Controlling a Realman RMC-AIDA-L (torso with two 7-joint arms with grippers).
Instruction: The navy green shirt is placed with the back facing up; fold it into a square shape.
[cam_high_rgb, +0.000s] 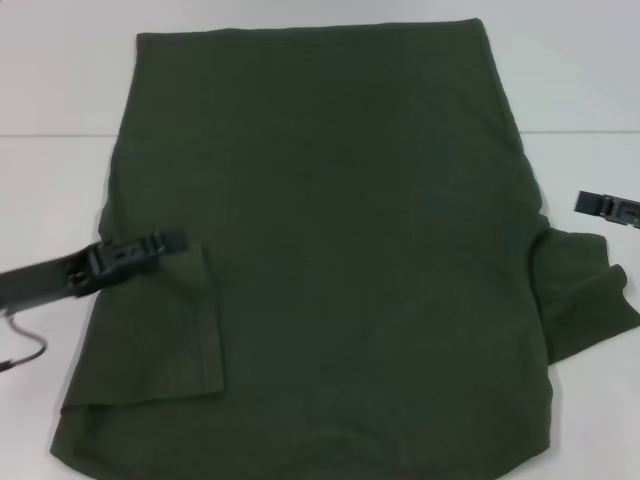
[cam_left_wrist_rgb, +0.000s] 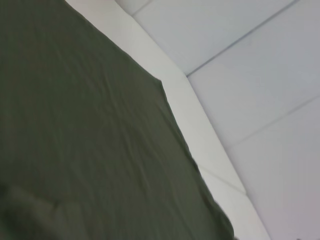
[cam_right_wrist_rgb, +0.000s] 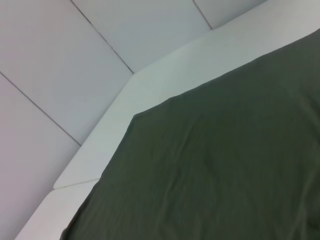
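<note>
No writing, brand or label can be read anywhere you look; the navy green shirt shows only plain dark olive cloth.

Nearest you, the collar end of the shirt runs off the bottom of the head view, its curved edge just showing at the lower left. The shirt lies flat on the white tabletop, filling most of the middle, with its long axis running straight away from you, hem at the far end.

On your left side, the sleeve is folded inward onto the body, forming a flap with a stitched edge. The left claw sits right at the top corner of that flap, reaching in from the left edge, touching or just above the cloth; you cannot tell whether any fabric is pinched between its fingers.

On your right side, the other sleeve lies spread out on the tabletop, unfolded. The right claw hangs just beyond the shirt's right edge, above that sleeve and apart from the cloth; whether its fingers are open or closed cannot be told.

Farthest off, the straight hem lies square across the tabletop. Both wrist views show a hem corner on the white surface, with pale floor tiles beyond.
</note>
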